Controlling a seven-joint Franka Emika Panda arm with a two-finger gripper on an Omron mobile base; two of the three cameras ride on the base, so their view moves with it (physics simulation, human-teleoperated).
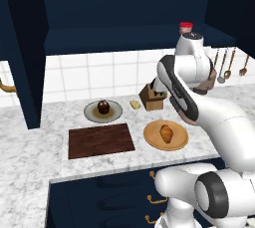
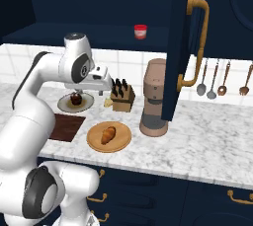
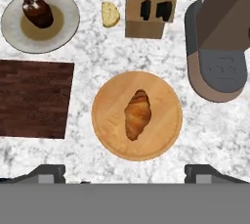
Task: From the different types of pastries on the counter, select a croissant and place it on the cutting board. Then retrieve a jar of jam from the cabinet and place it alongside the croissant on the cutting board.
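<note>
The golden croissant [image 3: 137,114] lies on a round tan wooden plate [image 3: 161,142] on the marbled counter [image 1: 30,157]. My gripper [image 3: 125,175] hangs open well above it, pointing straight down with nothing between its fingers. Left of the plate lies the bare dark wooden cutting board [image 3: 31,98]. A dark brown pastry [image 3: 37,11] sits on a grey plate [image 3: 63,27], and a pale bun [image 3: 110,13] lies by the knife block. The red jar of jam [image 1: 186,27] stands on the shelf of the open navy cabinet [image 1: 124,38], above the arm.
A wooden knife block [image 3: 146,5] stands behind the tan plate. A brown coffee machine [image 2: 154,96] stands to its right. An open cabinet door [image 2: 180,47] with a brass handle hangs over the counter on the right. Utensils [image 2: 212,79] hang on the tiled wall.
</note>
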